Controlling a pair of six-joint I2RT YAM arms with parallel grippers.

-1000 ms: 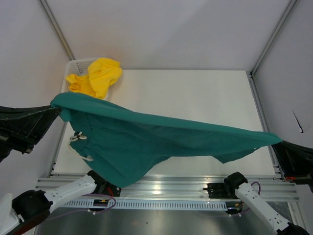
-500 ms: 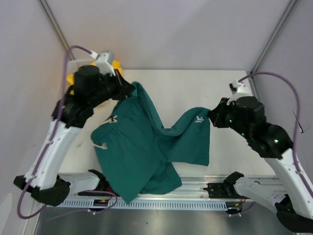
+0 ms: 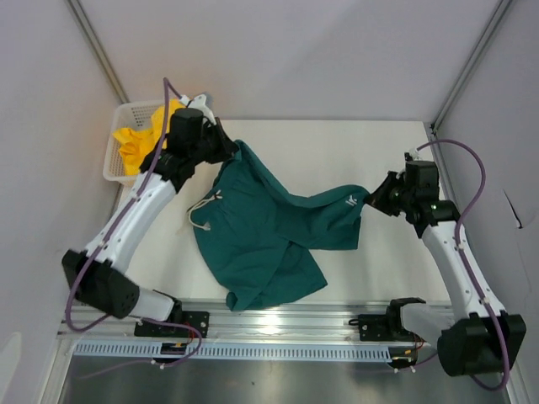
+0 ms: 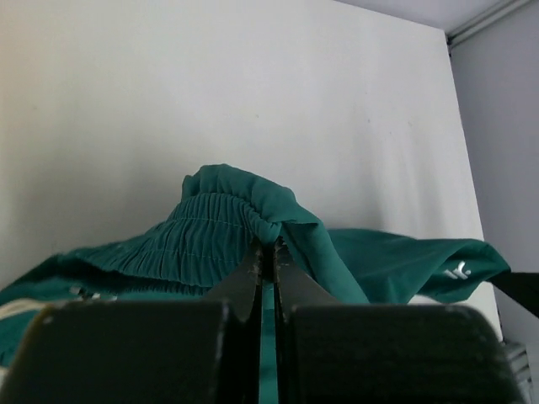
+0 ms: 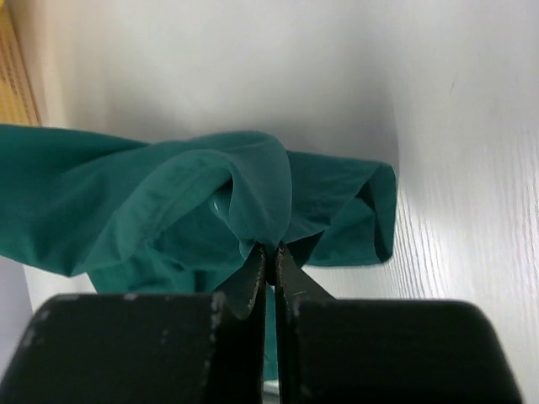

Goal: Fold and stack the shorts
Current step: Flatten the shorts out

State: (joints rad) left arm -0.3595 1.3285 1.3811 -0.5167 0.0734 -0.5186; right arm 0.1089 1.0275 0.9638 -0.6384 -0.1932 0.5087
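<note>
The teal-green shorts (image 3: 269,231) lie bunched on the white table, their white drawstring (image 3: 205,212) at the left. My left gripper (image 3: 231,151) is shut on the elastic waistband (image 4: 221,227) at the cloth's far left corner. My right gripper (image 3: 370,195) is shut on a fold of a leg hem (image 5: 257,198) at the right, near a small white logo (image 3: 349,201). The yellow shorts (image 3: 145,139) sit crumpled in the basket at the far left, partly hidden by my left arm.
A white mesh basket (image 3: 120,133) stands at the table's far left corner. The metal rail (image 3: 278,321) with the arm bases runs along the near edge. Grey walls and frame posts close in on both sides.
Both arms have swung inward and down from the edges of the view over the last second. The teal shorts, stretched wide in the air a second ago, now rest bunched on the table, still held at both ends.
</note>
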